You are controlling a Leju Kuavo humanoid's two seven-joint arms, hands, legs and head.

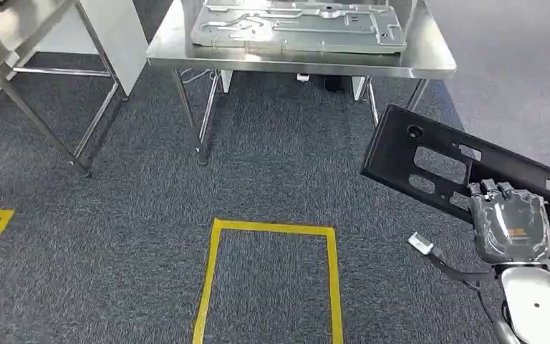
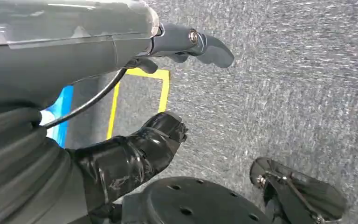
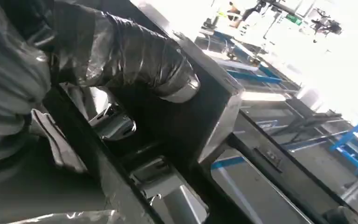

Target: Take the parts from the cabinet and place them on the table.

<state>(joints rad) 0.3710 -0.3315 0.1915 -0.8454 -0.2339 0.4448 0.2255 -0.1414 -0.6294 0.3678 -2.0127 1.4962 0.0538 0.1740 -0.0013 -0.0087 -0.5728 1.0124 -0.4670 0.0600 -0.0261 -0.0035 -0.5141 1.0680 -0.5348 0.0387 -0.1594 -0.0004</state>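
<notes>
Table (image 1: 430,61) ahead, tray (image 1: 297,27) on it, second table (image 1: 14,50) to its left, floor marking (image 1: 268,276) before it, panel (image 1: 444,161) at right in right hand (image 1: 510,223).

We can see the right robot hand (image 1: 510,223) has a grey glossy back with a small orange marking and dark fingers (image 1: 496,189). Its forearm (image 1: 538,308) at about 5 o'clock is a silver shell with one dark screw, black cables alongside. The left robot hand (image 2: 135,154) has a thick thumb wrapped in shiny black tape and a black cable (image 2: 93,100).
</notes>
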